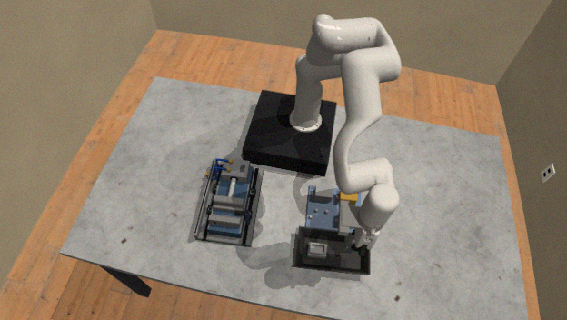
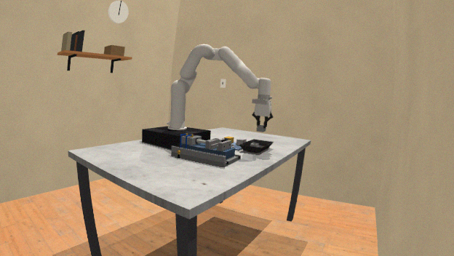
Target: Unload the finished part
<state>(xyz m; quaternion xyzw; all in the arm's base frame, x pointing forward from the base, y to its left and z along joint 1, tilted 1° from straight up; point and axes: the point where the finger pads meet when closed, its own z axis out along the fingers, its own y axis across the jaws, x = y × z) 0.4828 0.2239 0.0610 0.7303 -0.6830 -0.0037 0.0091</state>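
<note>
Table (image 2: 174, 182), grey top on dark legs: broad bare margin along the near edge and at the left, no fixtures there. Vise (image 1: 225, 206) sits left of centre, long axis running near to far, rails on both sides; its jaws stand apart with nothing between them as far as the top view shows.

Black outfeed tray (image 1: 300, 259) lies right of the vise, close to the near edge, with open table to its right. One pocketed block (image 1: 317, 249) lies flat in the tray's left half, pocket up. Right half of the tray floor is only partly hidden under the gripper in the top view.

Gripper (image 2: 262, 124) hangs above the tray, pointing down, fingers clamped on a small grey block, the finished part (image 2: 260, 128), held well clear of the tray rim in the exterior view. Pocket orientation probably up, but too small to confirm.

Blue fixture plate (image 1: 323, 211) just beyond the tray, a yellow block (image 1: 349, 196) at its far right corner. Black base plate (image 1: 254, 150) farther back carries the arm.
</note>
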